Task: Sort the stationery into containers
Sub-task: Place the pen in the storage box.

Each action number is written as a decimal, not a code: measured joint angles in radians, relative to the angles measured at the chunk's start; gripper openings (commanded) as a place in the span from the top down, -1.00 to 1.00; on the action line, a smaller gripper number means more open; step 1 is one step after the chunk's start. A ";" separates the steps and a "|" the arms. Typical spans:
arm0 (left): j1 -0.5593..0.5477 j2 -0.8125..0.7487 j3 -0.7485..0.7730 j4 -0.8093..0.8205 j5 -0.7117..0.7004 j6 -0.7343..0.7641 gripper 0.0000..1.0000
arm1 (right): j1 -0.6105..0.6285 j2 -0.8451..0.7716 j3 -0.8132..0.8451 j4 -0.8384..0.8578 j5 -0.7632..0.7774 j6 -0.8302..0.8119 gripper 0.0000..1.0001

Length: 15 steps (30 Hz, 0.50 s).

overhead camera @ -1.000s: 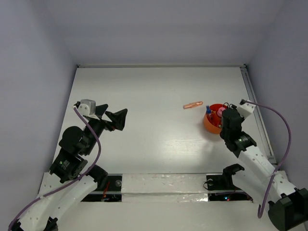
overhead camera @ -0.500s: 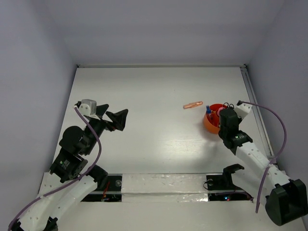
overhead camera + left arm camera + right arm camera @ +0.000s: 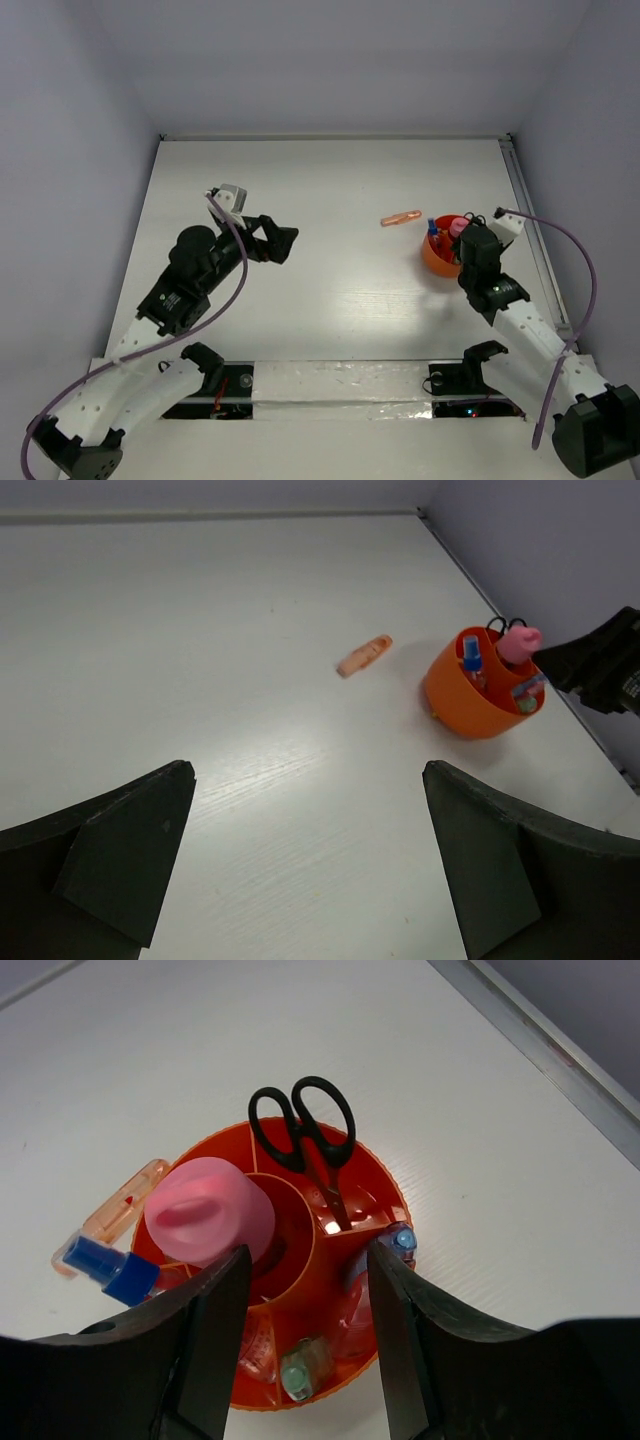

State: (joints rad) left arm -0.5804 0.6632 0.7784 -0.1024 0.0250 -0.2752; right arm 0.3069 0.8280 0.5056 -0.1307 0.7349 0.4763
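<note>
**One stick out on the table, the rest upright in the bowl**

The white table [image 3: 330, 190] fills the top view, walled on three sides. The left arm reaches out over the table's left half. Its left gripper [image 3: 280, 242] has its jaws spread wide with nothing between them, and it faces across open table toward the right side. Only the one stick lies between it and the bowl.

Over on the right, the right gripper [image 3: 305, 1330] hangs just above the orange-red bowl [image 3: 385, 1185]. Its two fingers are parted, one to each side in the wrist view, and they grip nothing.

The bowl sits near the table's right edge, and thin walls divide it into compartments. The black-handled scissors [image 3: 300, 1125] stand in a far compartment, loops up and blades pointing down. The pink tube [image 3: 205, 1210] stands upright in the middle well, its long axis vertical.

Out on the table lies a clear peach stick [image 3: 401, 218], flat and just off the bowl's far-left side. Its long axis runs left to right, the right end tipped slightly toward the back wall.

A blue-capped piece [image 3: 110, 1265] leans out over the bowl's left rim. A tiny pale green piece [image 3: 300, 1370] sits in a near compartment.
</note>
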 measured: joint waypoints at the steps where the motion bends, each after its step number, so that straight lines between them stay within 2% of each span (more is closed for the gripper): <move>1: 0.000 0.016 0.000 0.009 0.023 -0.016 -0.98 | 0.000 -0.003 0.003 -0.004 -0.007 -0.002 -0.12; 4: 0.000 0.060 -0.011 0.056 0.076 -0.076 -0.98 | 0.000 -0.018 0.013 -0.020 -0.030 -0.006 -0.10; 7: -0.002 0.105 -0.061 0.169 0.131 -0.148 -0.98 | 0.000 -0.071 0.027 -0.046 -0.060 -0.009 -0.08; 11: -0.067 0.260 -0.095 0.317 0.143 -0.191 -0.98 | 0.000 -0.190 0.044 -0.071 -0.119 -0.009 0.00; 12: -0.105 0.327 -0.094 0.359 0.116 -0.188 -0.98 | 0.000 -0.219 0.048 -0.077 -0.142 -0.004 0.24; 13: -0.135 0.384 -0.091 0.395 0.097 -0.184 -0.98 | 0.000 -0.240 0.052 -0.083 -0.163 -0.005 0.36; 14: -0.167 0.458 -0.089 0.431 0.079 -0.175 -0.98 | 0.000 -0.261 0.056 -0.089 -0.188 0.002 0.70; 15: -0.191 0.531 -0.085 0.460 0.066 -0.167 -0.98 | 0.000 -0.282 0.059 -0.094 -0.214 0.006 0.85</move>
State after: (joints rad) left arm -0.7712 1.1942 0.6930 0.3576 0.0914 -0.4427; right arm 0.3069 0.5465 0.5648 -0.2249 0.5213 0.4820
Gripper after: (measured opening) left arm 0.990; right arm 0.277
